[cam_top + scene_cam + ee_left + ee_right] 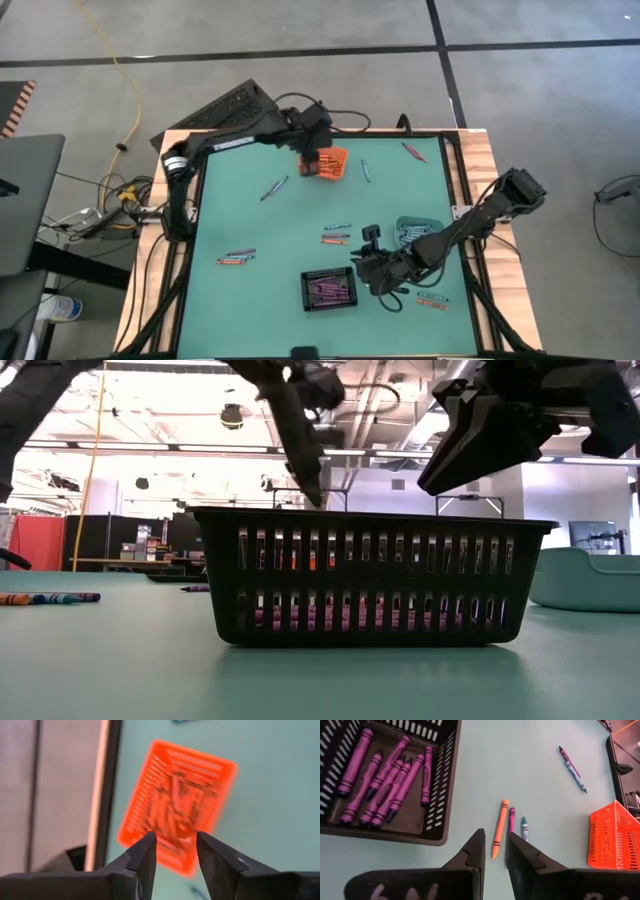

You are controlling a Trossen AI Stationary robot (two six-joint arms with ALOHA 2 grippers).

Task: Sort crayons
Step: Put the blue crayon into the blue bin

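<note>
Hovering beside the black bin (331,290) of purple crayons (385,780), right gripper (495,851) sits part-open, empty; target the purple crayon (511,819) squarely, avoiding neighbours. Farther off, left gripper (176,851) spread, empty, over orange bin (177,802).

The right gripper (494,851) hovers empty over 3 loose crayons (510,826) beside a black bin (438,805) of purple crayons (385,777).
</note>
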